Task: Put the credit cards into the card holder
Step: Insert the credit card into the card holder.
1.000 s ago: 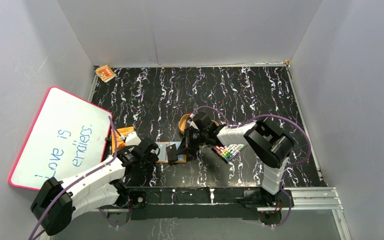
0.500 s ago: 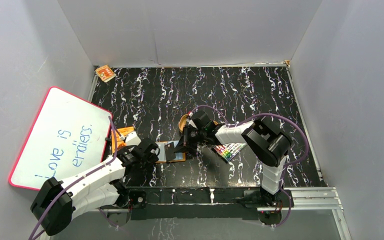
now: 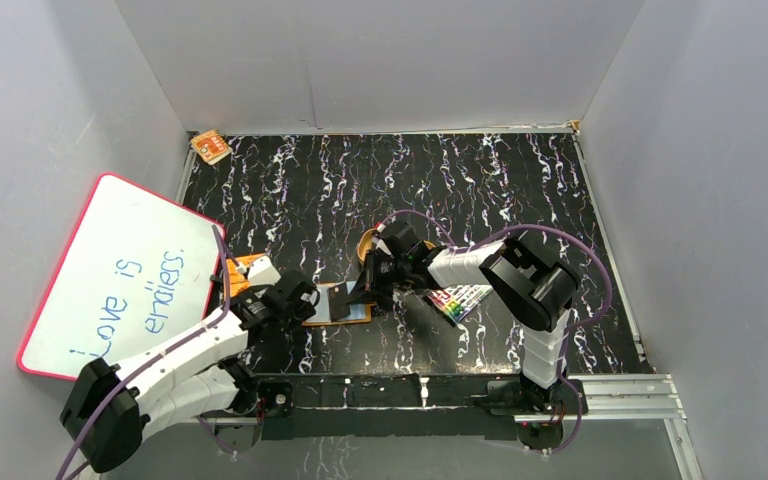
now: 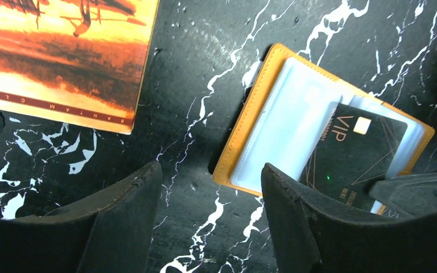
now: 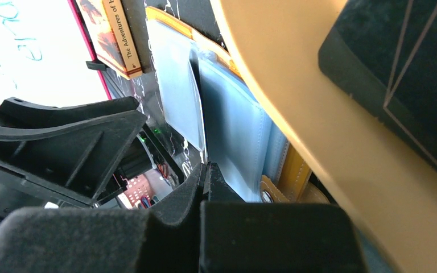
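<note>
The orange card holder (image 4: 273,122) lies open on the table, its light-blue sleeves up, and also shows as the card holder (image 3: 358,314) between the two arms. A black credit card (image 4: 355,149) marked VIP lies slanted over its right half. My right gripper (image 3: 369,291) is at that card's right edge, and its pads (image 5: 193,182) are pressed shut on the card's edge. My left gripper (image 4: 209,173) hangs open just off the holder's near-left corner, holding nothing. Another black credit card (image 5: 409,74) rests in the tan tray (image 5: 296,114).
An orange printed booklet (image 4: 62,57) lies left of the holder. A pack of coloured markers (image 3: 463,300) sits right of my right gripper. A whiteboard (image 3: 120,275) leans at the left wall. A small orange item (image 3: 210,147) is in the far left corner.
My right gripper has slid a little to the left with the black card, which now lies further over the holder. The left gripper has barely moved.
</note>
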Action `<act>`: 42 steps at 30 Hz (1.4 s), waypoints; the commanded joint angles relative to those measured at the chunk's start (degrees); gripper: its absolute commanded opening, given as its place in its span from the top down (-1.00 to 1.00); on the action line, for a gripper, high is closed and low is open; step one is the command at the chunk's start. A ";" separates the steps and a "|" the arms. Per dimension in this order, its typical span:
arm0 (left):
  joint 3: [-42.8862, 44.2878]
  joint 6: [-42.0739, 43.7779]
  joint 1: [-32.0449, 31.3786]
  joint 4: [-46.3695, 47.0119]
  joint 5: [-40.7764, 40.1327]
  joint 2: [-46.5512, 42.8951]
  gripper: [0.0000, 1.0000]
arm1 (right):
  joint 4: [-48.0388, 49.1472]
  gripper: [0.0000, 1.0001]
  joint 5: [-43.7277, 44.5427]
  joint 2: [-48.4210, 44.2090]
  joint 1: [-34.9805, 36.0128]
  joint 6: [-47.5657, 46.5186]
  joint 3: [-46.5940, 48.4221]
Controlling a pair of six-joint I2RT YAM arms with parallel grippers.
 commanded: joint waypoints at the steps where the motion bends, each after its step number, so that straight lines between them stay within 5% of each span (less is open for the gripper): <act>1: 3.01 0.47 1.10 -2.17 -3.59 2.38 -0.23 | -0.28 1.00 0.63 -0.10 -0.05 -0.46 0.43; 14: 2.03 1.59 7.87 -0.06 -0.62 6.86 0.04 | -0.38 1.00 0.54 -0.14 -0.05 -0.99 0.17; 20: 0.72 5.15 9.25 4.95 4.88 9.67 0.36 | -0.37 1.00 0.75 0.11 -0.03 -0.90 0.51; 42: -3.88 5.81 9.25 10.15 11.37 9.80 0.63 | -1.51 1.00 6.42 1.52 1.73 1.22 3.32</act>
